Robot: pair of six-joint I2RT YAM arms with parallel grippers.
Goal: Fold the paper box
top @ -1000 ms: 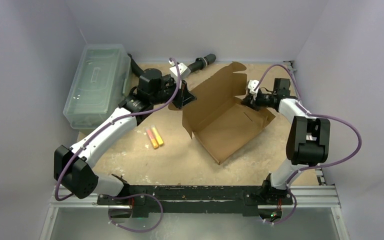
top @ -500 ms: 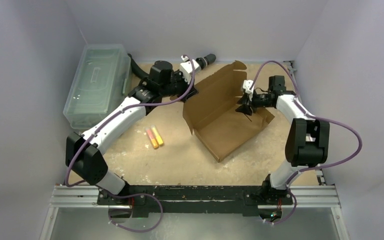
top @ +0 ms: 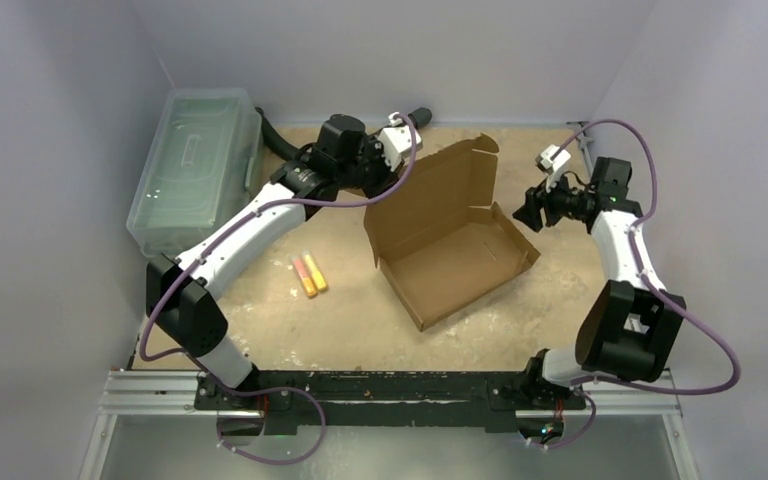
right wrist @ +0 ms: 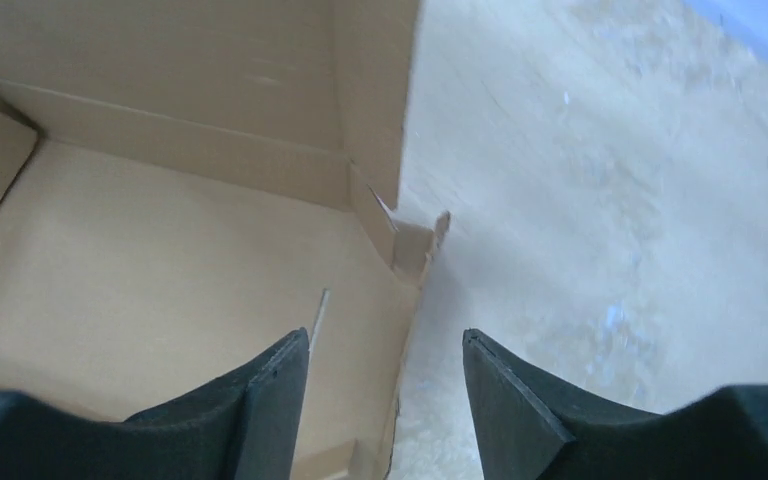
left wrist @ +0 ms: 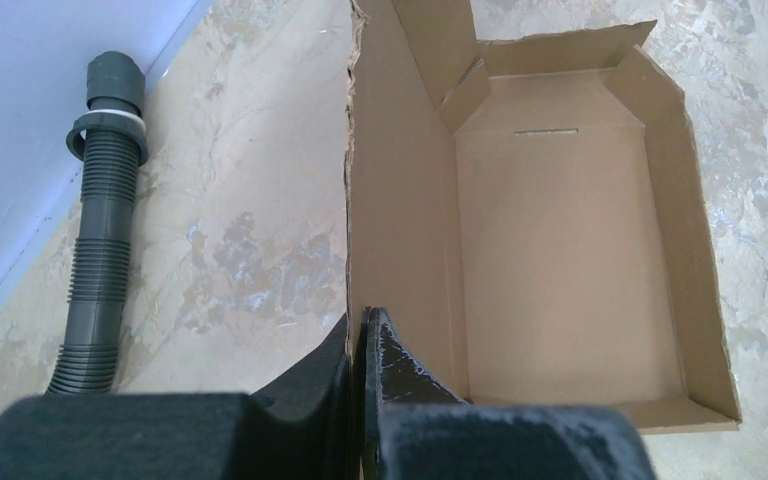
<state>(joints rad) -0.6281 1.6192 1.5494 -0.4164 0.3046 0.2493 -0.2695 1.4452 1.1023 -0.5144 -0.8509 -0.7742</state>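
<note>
Centre of frame, on counter (top: pixel 360 320): paper box (top: pixel 455 255), tray formed, lid flap raised. Left gripper (left wrist: pixel 360 330) jaws pinched shut on lid edge, likely propping it upright. Right gripper (right wrist: pixel 385 350) jaws parted, empty, over box's right corner, probably lining up next wall tuck.

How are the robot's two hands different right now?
The left gripper is shut, pinching the edge of the raised lid of the paper box. The right gripper is open and holds nothing. The left gripper touches the cardboard, while the right gripper hangs by the box's other side, apart from it. Both have black fingers and point toward the same box.
</note>
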